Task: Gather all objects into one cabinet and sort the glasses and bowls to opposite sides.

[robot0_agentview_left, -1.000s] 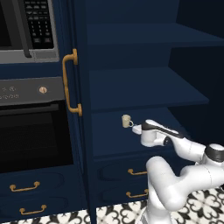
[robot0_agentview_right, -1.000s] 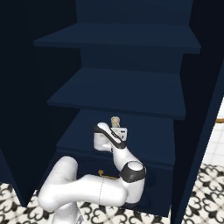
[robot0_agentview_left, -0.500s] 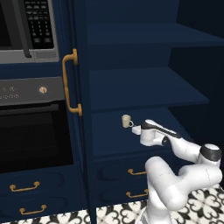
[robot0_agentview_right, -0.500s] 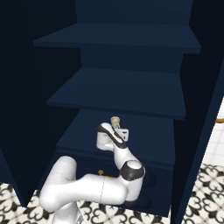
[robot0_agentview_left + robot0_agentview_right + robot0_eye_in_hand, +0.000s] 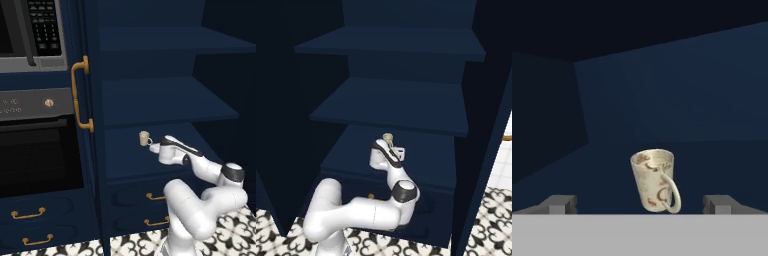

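cream mug [image 5: 654, 181] upright on tall unit's shelf [image 5: 170, 150] | end effector [image 5: 641, 204] spread, mug ahead of fingertips, untouched

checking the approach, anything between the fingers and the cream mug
Nothing: in the hand view the cream mug stands on bare navy shelf, centred ahead of the open gripper, with clear gaps on either side.

Dim, flat rendered light; the navy unit [image 5: 165, 100] is nearly black in its recesses. The cream mug [image 5: 654, 181] stays sharp, perhaps faintly shaded left. No glare, blur or edge distortion.
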You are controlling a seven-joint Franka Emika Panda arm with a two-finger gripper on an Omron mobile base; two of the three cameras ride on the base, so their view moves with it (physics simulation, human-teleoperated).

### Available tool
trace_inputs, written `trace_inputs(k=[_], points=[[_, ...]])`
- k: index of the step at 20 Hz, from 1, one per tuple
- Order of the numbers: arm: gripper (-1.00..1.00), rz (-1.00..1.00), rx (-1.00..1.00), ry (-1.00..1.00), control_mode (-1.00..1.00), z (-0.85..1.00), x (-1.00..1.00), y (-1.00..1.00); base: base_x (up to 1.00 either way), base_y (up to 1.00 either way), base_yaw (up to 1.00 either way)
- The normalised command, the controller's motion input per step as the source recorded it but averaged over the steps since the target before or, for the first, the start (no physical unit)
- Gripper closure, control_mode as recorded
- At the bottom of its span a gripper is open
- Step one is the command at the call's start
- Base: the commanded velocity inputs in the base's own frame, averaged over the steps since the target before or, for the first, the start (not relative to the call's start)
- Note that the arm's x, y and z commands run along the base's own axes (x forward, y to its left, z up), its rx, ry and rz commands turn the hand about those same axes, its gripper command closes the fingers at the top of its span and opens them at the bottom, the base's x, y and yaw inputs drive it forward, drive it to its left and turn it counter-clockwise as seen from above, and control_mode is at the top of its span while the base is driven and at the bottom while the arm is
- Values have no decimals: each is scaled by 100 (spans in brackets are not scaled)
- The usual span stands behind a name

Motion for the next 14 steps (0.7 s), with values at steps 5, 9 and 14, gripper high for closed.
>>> trace_inputs(k=[5, 9, 14], points=[[-100, 0, 0, 0, -100, -38, 38, 0, 0, 0, 0], [-100, 0, 0, 0, -100, -29, 35, 0, 0, 0, 0], [-100, 0, 0, -1, -100, -40, 35, -8, 0, 0, 0]])
